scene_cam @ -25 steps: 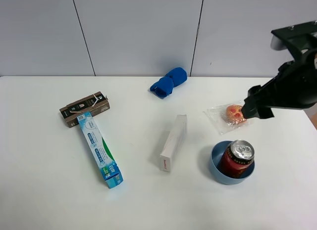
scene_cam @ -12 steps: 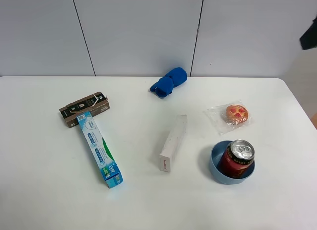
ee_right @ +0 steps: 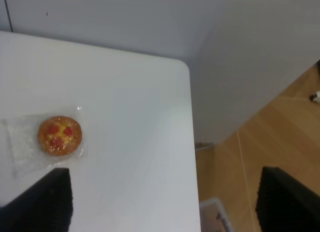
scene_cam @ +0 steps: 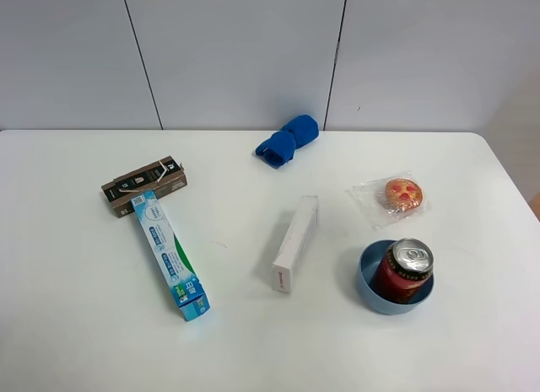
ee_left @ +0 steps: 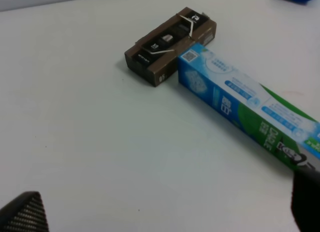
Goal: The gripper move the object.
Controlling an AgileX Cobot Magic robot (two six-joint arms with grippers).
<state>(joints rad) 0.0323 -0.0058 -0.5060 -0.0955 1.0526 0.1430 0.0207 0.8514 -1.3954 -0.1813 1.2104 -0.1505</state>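
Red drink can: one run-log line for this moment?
red cylindrical drink can: upright in blue bowl | left gripper: open, empty | right gripper: part open, empty

The can [scene_cam: 403, 272] stands in the bowl [scene_cam: 368, 290] near the table's [scene_cam: 76, 324] right front. Behind it lies the pastry [scene_cam: 402, 193]; a box [scene_cam: 296, 242] lies centre, a cloth [scene_cam: 288, 141] at the back edge.

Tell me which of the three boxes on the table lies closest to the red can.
The plain white box, lying mid-table just left of the blue bowl holding the red can; the brown box and toothpaste box lie far left.
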